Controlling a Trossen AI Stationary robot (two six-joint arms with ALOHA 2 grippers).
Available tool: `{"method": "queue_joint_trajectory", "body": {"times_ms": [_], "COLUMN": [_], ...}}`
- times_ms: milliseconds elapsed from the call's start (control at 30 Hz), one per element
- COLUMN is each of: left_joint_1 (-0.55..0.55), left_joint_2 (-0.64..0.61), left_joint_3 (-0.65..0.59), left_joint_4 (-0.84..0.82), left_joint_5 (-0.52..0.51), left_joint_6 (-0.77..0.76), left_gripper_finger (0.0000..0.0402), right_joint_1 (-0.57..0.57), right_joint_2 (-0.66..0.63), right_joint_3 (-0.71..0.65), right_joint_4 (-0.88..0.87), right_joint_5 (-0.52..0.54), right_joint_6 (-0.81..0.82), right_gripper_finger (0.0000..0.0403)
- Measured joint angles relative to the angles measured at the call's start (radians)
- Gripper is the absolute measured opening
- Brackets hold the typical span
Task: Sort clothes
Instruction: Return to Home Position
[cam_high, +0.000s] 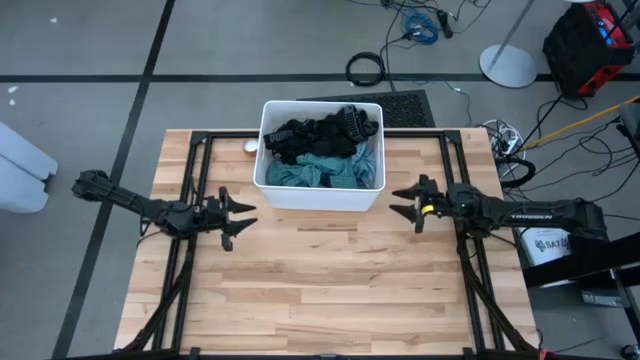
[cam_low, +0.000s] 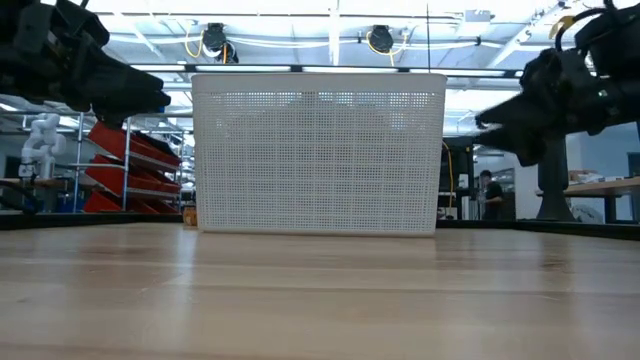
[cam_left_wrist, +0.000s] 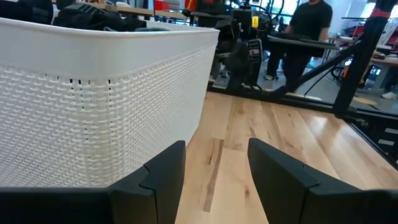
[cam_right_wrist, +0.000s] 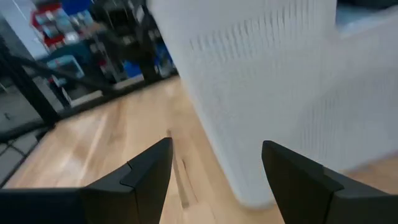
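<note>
I logged the clothes (cam_high: 318, 150), black pieces over teal, heaped inside the white bin (cam_high: 320, 199) at the back of the table (cam_high: 330, 290). The left gripper (cam_high: 243, 217) hung off the bin's left front corner and the right gripper (cam_high: 398, 203) off its right. Both had their fingers spread, grasping nothing.

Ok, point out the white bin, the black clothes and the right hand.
white bin (cam_high: 320, 200): high view, on the long wall between the two arms.
black clothes (cam_high: 318, 135): high view, middle of the dark pile inside the bin.
right hand (cam_high: 400, 203): high view, midway between its open fingertips.
</note>
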Motion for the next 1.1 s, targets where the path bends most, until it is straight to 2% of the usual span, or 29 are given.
{"method": "queue_joint_trajectory", "body": {"times_ms": [233, 600, 800, 1000, 1100], "left_joint_1": [0.0, 0.0, 0.0, 0.0, 0.0], "left_joint_2": [0.0, 0.0, 0.0, 0.0, 0.0], "left_joint_3": [0.0, 0.0, 0.0, 0.0, 0.0], "left_joint_4": [0.0, 0.001, 0.001, 0.001, 0.001], "left_joint_5": [0.0, 0.0, -0.001, -0.001, -0.001], "left_joint_6": [0.0, -0.001, -0.001, -0.001, -0.001], "left_gripper_finger": [0.0185, 0.0185, 0.0185, 0.0185, 0.0185], "right_joint_1": [0.0, 0.0, 0.0, 0.0, 0.0], "right_joint_2": [-0.04, -0.155, -0.228, -0.25, -0.249], "right_joint_3": [0.0, 0.0, 0.0, 0.0, 0.0], "right_joint_4": [0.088, 0.093, -0.066, -0.206, -0.226], "right_joint_5": [0.007, 0.029, 0.058, 0.052, 0.004], "right_joint_6": [-0.065, -0.102, -0.104, -0.143, -0.174], "right_gripper_finger": [0.0235, 0.0235, 0.0235, 0.0235, 0.0235]}}
